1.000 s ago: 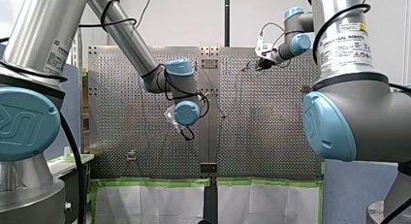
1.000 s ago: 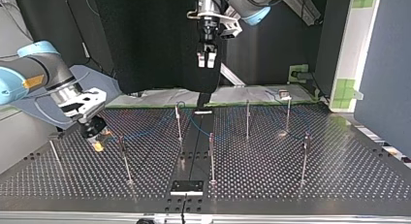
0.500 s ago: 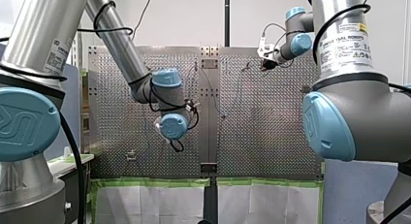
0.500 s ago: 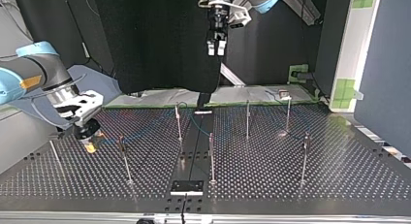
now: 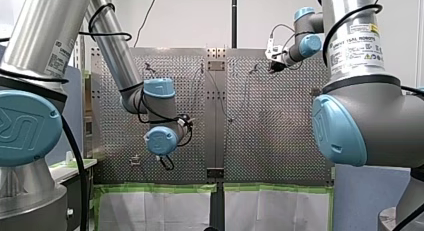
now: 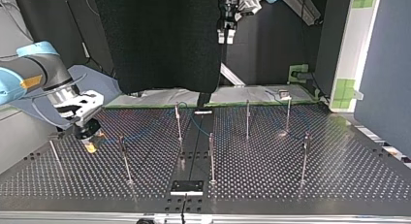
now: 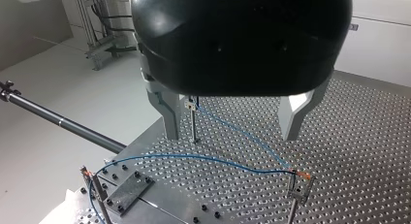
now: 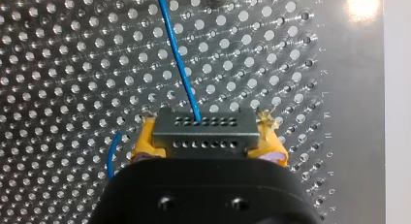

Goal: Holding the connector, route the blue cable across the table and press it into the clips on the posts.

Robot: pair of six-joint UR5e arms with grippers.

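In the right wrist view my right gripper [image 8: 206, 142] has its yellow pads shut on a grey connector [image 8: 205, 129]. The blue cable [image 8: 178, 59] runs out of the connector over the perforated plate. The top view shows that gripper [image 6: 90, 145] low over the table at the left, close to a post [image 6: 124, 158]. Faint blue cable [image 6: 145, 132] runs between the clipped posts [image 6: 178, 120]. My left gripper [image 6: 226, 36] hangs high above the table's far side. Its fingers [image 7: 170, 112] stand open and hold nothing, with cable [image 7: 194, 158] and a clip post [image 7: 193, 122] far below them.
Several thin posts [image 6: 247, 118] stand across the perforated table [image 6: 339, 185]. A black plate [image 6: 186, 187] is bolted at the near middle edge. A small block [image 6: 284, 94] sits by the green-taped far edge. My left arm's wrist [image 5: 160, 138] is over the front view's left half.
My left gripper has risen and drifted toward the top view's right, still open. My right gripper first moved a little to that view's left with the connector, then stayed put.
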